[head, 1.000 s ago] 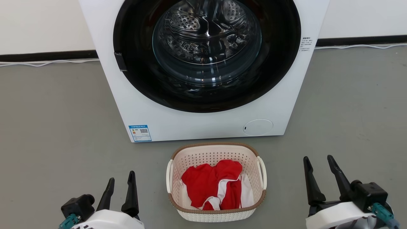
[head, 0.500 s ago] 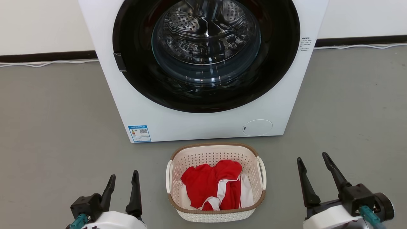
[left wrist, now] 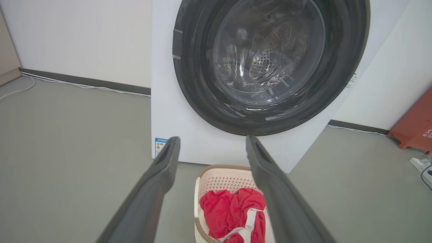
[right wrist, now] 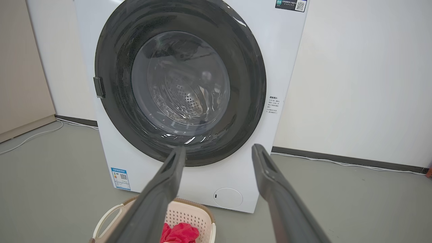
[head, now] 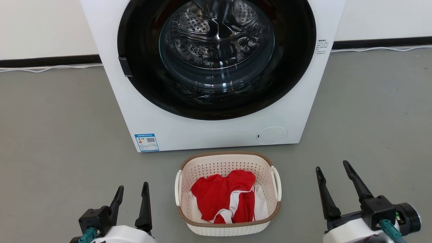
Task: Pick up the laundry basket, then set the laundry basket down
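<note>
Left gripper (head: 133,185) and right gripper (head: 331,164) were both spread wide and empty either side of the laundry basket (head: 226,165), so I'd grab both handles (head: 278,184) evenly.

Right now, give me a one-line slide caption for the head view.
Laundry basket with red-and-white clothes on the floor before the washing machine; open left gripper and open right gripper flank it.

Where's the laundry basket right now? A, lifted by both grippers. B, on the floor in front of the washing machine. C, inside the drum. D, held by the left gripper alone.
B: the laundry basket sits on the floor before the washing machine, the left gripper and right gripper open, apart from it.
</note>
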You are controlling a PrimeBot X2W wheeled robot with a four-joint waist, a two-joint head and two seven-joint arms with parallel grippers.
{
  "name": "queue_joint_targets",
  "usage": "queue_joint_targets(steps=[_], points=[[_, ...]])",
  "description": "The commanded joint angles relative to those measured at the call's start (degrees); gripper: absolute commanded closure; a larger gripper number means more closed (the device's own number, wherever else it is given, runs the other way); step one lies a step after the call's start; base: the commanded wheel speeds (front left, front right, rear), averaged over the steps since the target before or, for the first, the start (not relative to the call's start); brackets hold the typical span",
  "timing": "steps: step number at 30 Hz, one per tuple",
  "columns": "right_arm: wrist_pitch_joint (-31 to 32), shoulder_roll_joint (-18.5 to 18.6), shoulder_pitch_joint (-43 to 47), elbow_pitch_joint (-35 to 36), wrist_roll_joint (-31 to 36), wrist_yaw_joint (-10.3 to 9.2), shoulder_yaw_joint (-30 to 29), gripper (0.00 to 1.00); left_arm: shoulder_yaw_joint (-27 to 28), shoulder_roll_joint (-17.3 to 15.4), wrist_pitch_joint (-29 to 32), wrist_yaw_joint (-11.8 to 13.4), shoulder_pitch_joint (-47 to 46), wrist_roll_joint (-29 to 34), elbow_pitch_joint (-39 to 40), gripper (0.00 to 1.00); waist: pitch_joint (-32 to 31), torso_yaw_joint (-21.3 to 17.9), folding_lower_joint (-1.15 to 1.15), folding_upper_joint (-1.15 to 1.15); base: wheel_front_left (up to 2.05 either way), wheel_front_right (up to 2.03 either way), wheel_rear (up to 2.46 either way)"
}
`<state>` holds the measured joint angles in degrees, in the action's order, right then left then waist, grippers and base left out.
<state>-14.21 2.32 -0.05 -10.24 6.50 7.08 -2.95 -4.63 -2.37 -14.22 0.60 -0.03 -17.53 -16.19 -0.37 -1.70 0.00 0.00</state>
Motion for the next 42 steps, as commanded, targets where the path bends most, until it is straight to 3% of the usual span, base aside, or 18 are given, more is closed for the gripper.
queue_joint_targets(steps=[1,12,22,42], points=[[-0.8,0.6,-1.1,1.4,-0.3,0.41,1.3,0.00,1.7,-0.5,-0.8,0.4,-1.2,0.6,1.2,0.00,0.0,0.0,0.00,0.00,0.00,0.00,0.00],[-0.8,0.6,-1.5,1.2,-2.2,0.41,0.7,0.00,1.2,-0.5,-0.8,0.6,-1.6,0.7,1.2,0.00,1.3,0.2,0.00,0.00,0.00,0.00,0.00],[-0.8,0.6,-8.5,-3.4,-3.7,0.41,-2.7,0.00,-1.7,-0.5,-0.8,1.2,-9.0,-0.1,-1.1,0.00,10.3,1.2,0.00,0.00,0.00,0.00,0.00],[-0.8,0.6,-31.5,-25.4,-1.3,0.41,-4.3,0.00,-12.1,-0.5,-0.8,1.9,-36.5,-8.1,-23.5,0.00,33.9,1.2,0.00,0.00,0.00,0.00,0.00]])
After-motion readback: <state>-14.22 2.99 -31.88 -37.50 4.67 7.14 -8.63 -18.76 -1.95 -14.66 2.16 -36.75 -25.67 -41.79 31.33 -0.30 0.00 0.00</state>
